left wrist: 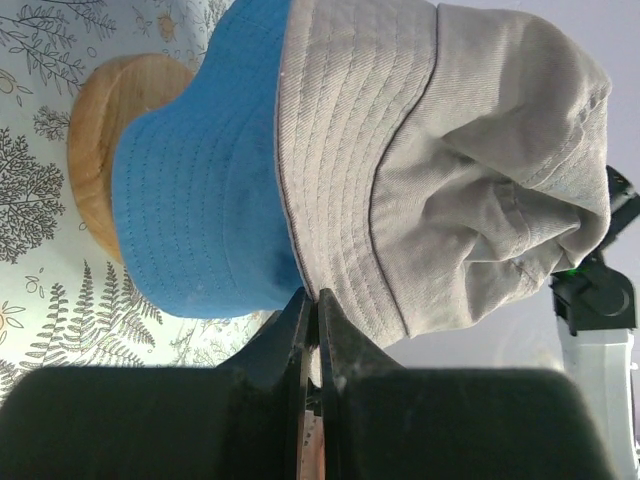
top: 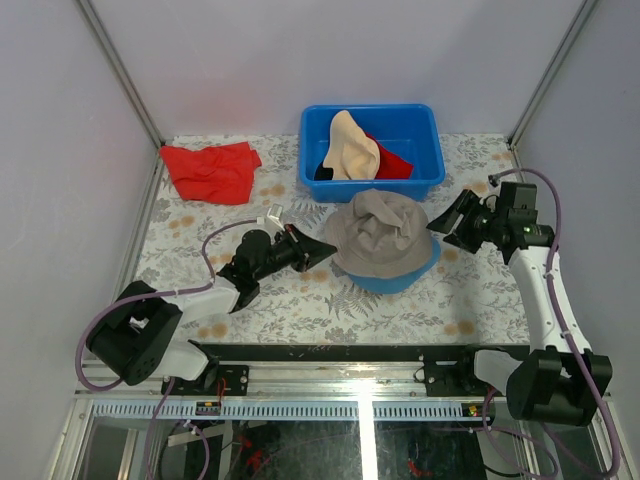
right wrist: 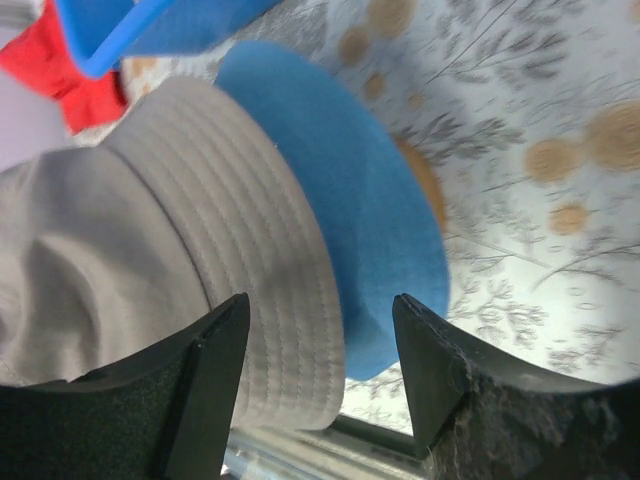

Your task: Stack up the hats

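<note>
I am looking at the grey-khaki hat (top: 382,232) sitting crown-up over the blue hat (top: 400,278) in the middle of the desk (top: 300,300). Both are resting on the wooden stand (left wrist: 100,150), whose edge is peeking out under the blue brim. The peach-beige hat (top: 352,148) and the red hat (top: 392,160) are lying together in the blue bin (top: 400,188) at the back, so I am judging the job about half done. The left tool (left wrist: 312,300) is clenched with its tips right at the grey brim's edge, and I cannot tell whether any cloth is being pinched there. The right tool (right wrist: 320,305) is released, its jaws standing wide on either side of the two brims. My worry is the retreat. If either tool is dragging fabric as it backs away, the grey hat may be pulled askew or off the blue one, or the stand may tip. In the bin, the two soft hats are overlapping, so a grab at the peach-beige one could be catching the red one too.
</note>
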Controlling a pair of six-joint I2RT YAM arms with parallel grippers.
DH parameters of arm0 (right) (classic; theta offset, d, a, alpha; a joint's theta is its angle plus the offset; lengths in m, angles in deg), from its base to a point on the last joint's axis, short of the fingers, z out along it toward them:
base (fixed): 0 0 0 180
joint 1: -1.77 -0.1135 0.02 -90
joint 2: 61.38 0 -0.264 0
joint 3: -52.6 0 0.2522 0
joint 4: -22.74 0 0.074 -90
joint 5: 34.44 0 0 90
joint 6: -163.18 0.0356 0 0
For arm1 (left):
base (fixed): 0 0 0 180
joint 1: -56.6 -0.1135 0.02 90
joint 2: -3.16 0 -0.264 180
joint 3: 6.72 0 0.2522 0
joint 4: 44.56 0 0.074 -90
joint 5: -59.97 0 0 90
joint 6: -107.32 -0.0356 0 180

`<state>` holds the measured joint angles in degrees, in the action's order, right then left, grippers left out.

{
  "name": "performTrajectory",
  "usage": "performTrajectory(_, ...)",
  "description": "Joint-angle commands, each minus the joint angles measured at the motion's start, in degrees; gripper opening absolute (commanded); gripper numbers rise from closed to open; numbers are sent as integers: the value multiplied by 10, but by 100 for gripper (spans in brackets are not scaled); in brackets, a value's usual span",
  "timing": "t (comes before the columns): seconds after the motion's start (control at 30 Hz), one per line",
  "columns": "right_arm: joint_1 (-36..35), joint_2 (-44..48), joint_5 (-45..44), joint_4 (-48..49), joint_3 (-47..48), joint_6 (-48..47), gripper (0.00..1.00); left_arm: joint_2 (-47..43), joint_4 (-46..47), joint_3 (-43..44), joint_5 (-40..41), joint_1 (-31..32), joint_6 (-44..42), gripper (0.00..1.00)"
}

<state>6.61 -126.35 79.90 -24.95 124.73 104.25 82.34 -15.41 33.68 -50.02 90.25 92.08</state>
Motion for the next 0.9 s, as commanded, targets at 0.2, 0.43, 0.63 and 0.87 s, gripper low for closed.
performTrajectory(0.2, 23, -12, 255, 238, -112, 113, 65, -12, -24, 31, -18, -4, -26, 0)
performTrajectory(0.43, 69, -27, 300, 281, -145, 134, 66, -9, -40, 33, -16, -5, -33, 0)
performTrajectory(0.63, 99, -13, 308, 321, -180, 158, 70, 4, -48, 37, -24, -9, -37, 0)
performTrajectory(0.87, 107, -54, 354, 545, -220, 303, 71, 19, -67, 60, -36, -12, -48, 0)
